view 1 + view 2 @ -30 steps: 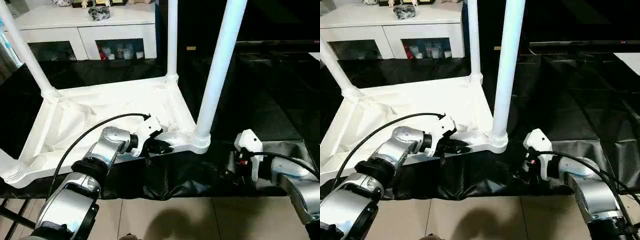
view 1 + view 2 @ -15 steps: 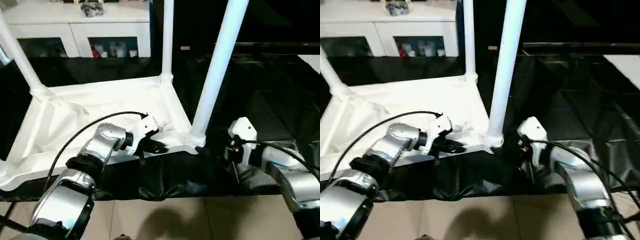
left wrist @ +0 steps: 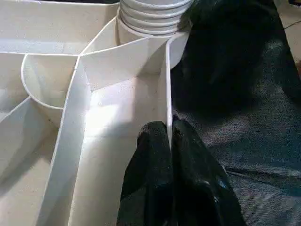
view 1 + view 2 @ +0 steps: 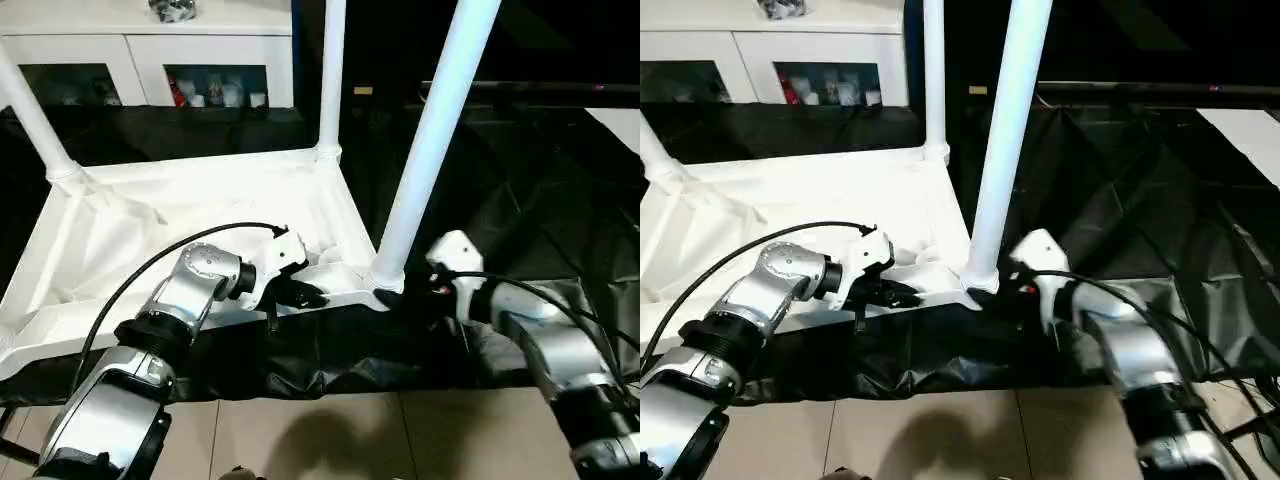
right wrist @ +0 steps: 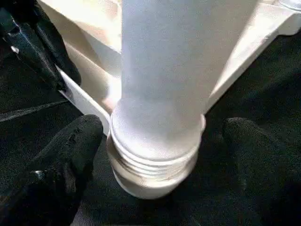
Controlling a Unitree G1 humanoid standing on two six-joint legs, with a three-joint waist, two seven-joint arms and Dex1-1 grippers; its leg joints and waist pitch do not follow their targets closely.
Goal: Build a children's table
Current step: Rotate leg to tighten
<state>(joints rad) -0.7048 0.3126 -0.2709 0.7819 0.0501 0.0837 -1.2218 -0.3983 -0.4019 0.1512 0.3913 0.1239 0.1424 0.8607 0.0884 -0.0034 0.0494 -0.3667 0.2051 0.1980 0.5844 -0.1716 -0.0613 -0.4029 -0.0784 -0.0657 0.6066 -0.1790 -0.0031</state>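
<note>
Left silver forearm reaches forward and inward from the lower left, cable looping over it, left gripper (image 3: 170, 136) pinched shut on the table rim (image 3: 168, 84), one black finger each side of the thin white wall. Right forearm comes in from the lower right, wrist turned inward, right gripper (image 5: 160, 141) spread wide, its black fingers (image 5: 75, 141) standing either side of the near leg (image 5: 164, 70) at its base, not touching it.
</note>
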